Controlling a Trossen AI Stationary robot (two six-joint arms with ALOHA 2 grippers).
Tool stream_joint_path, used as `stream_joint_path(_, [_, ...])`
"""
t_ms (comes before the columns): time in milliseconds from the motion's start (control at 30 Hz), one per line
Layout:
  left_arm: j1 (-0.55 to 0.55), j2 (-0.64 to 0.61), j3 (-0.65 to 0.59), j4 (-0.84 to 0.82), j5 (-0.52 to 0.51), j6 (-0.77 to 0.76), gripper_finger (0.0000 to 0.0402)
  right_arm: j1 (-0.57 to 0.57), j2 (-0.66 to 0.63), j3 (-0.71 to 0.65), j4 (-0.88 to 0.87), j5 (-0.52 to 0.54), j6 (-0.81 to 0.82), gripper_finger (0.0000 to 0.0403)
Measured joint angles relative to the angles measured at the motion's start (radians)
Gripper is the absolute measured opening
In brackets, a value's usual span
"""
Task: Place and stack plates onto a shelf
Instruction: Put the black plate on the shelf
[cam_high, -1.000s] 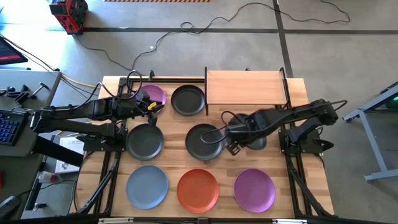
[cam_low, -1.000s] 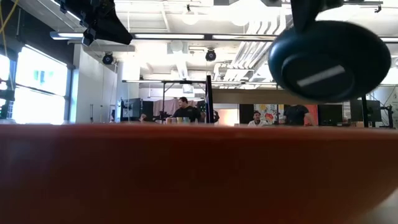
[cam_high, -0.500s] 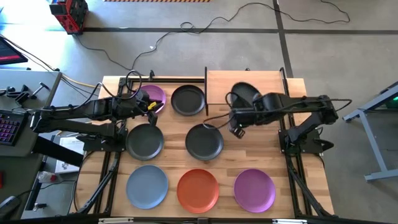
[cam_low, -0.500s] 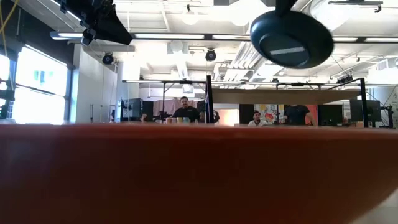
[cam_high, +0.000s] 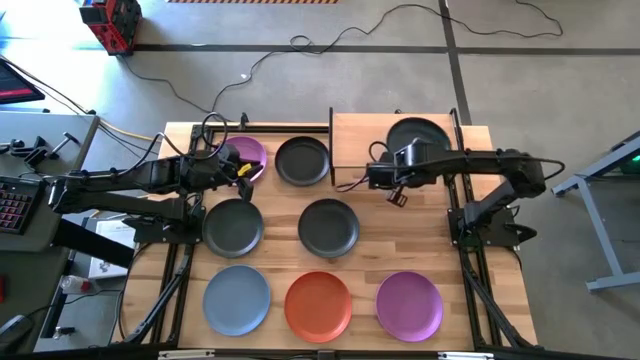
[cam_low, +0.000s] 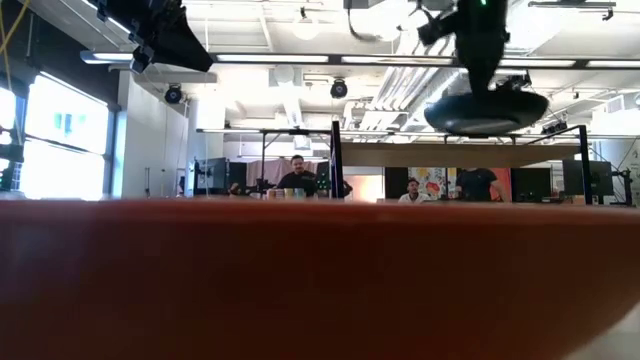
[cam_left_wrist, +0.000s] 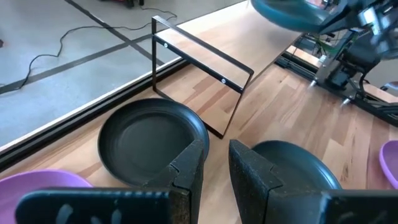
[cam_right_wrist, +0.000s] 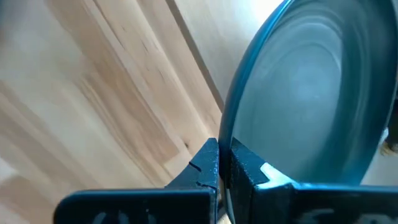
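1. My left gripper (cam_high: 243, 169) hovers over the purple plate (cam_high: 250, 152) at the back left of the table (cam_high: 400, 235); its fingers (cam_left_wrist: 186, 174) stand slightly apart with nothing between them.
2. Just right of that plate sits a dark plate (cam_high: 302, 160), touching nothing.
3. Middle row: dark plate (cam_high: 233, 226) on the left, another dark plate (cam_high: 329, 227) at centre.
4. Front row: blue plate (cam_high: 237, 299), orange plate (cam_high: 318, 305), second purple plate (cam_high: 409, 305).
5. The shelf (cam_high: 365, 140) stands at the back right, its light board bare on the left half.
6. My right gripper (cam_high: 400, 160) is over the shelf's right half, fingers (cam_right_wrist: 205, 165) clamped on the rim of a dark plate (cam_high: 417, 132).
7. In the low view that held plate (cam_low: 487, 108) hangs nearly level above the shelf board (cam_low: 450, 156), not touching it.
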Motion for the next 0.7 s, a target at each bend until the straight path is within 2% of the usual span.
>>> stream_joint_path(200, [0.0, 0.0, 0.0, 0.0, -0.018, -0.006, 0.0065, -0.064, -0.039, -0.1, 0.043, -0.004, -0.05, 0.0])
stream_joint_path(433, [0.0, 0.0, 0.0, 0.0, -0.027, -0.006, 0.0065, -0.144, -0.039, -0.101, 0.158, -0.027, -0.194, 0.0])
stream_joint_path(700, [0.0, 0.0, 0.0, 0.0, -0.026, -0.006, 0.0065, -0.231, -0.039, -0.101, 0.161, -0.086, -0.205, 0.0])
